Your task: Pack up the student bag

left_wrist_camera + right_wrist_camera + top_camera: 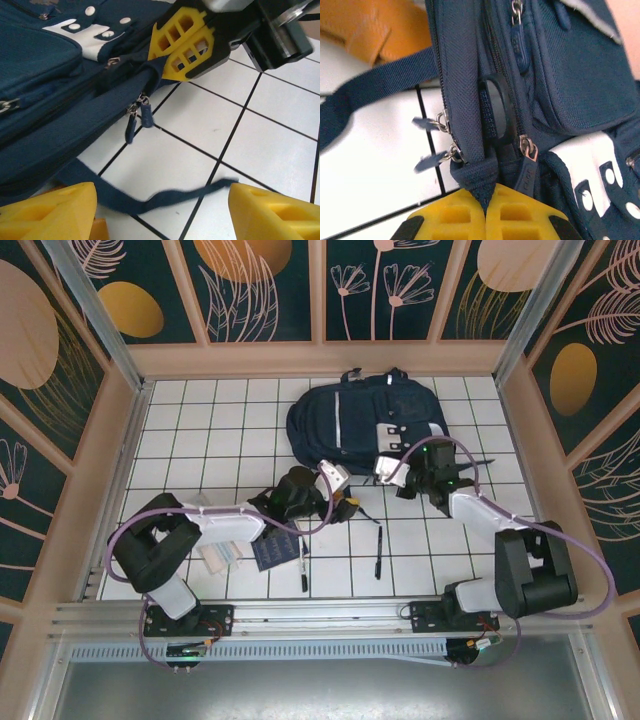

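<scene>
navy backpack (360,420) lying at the far middle of the tiled worktop (200,430), right jaws clamped on its fabric edge by the zippers (453,150) — left jaws apart, over a loose strap (165,197)

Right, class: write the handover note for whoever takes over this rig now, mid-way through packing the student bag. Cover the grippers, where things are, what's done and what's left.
Right gripper: shut, pinching a fabric corner of the student bag beside its zip.
Left gripper: open, holding nothing, just short of the zip pulls.
Things: the bag lies at the far middle of the table. A pen, a second pen and a dark notebook lie on the near tiles.
Done: bag braced.
Left: the zip looks closed, so probably open it, then load the items.
</scene>
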Available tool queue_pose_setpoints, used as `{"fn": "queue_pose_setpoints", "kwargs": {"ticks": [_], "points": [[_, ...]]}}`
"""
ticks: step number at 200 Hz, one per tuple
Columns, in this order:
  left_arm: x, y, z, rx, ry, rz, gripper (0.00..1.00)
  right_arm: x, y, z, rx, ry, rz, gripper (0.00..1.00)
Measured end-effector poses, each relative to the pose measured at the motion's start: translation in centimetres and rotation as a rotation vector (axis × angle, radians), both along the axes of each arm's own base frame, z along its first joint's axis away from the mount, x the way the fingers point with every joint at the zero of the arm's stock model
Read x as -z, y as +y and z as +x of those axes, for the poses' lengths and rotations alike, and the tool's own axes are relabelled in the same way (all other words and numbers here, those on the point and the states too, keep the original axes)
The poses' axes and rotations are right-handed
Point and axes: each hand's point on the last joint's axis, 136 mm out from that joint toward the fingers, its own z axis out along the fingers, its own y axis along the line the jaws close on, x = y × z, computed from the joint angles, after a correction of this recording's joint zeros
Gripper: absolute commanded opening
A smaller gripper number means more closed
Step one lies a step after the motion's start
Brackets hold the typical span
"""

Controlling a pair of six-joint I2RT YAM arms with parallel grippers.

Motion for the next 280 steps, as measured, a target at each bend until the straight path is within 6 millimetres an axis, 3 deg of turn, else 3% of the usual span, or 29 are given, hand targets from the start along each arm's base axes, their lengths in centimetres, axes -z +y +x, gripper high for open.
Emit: {"fn": "queue_pose_setpoints", "kwargs": {"ticks": [33, 55, 65, 125, 208, 261, 280], "points": [[-1.6, -1.2, 1.0, 0.001, -0.029, -0.03, 0.68, -1.1, 0.7, -0.6, -0.017, 0.037, 0.096, 0.0], [-2.0, -1.9, 1.5, 0.005, -0.052, -0.047, 0.53, -1.4, 1.0, -0.8, -0.019, 0.067, 0.147, 0.0], [-1.7, -2.0, 1.6, 0.014, -0.071, -0.04, 0.51, -1.7, 1.0, -0.9, -0.019, 0.074, 0.168, 0.0], [0.2, -1.0, 2.7, -0.038, -0.17, -0.003, 0.6, -4.5, 1.3, -1.0, -0.026, 0.035, 0.257, 0.0], [0.2, -2.0, 4.6, -0.101, -0.246, -0.078, 0.62, -4.4, 1.3, -1.1, -0.017, 0.035, 0.276, 0.0], [-0.5, -3.2, 3.9, -0.035, -0.247, -0.129, 0.38, -4.6, 1.5, -1.4, -0.022, 0.029, 0.279, 0.0], [-0.6, -3.6, 3.4, -0.001, -0.241, -0.14, 0.37, -4.5, 1.6, -1.4, -0.023, 0.03, 0.277, 0.0]]}}
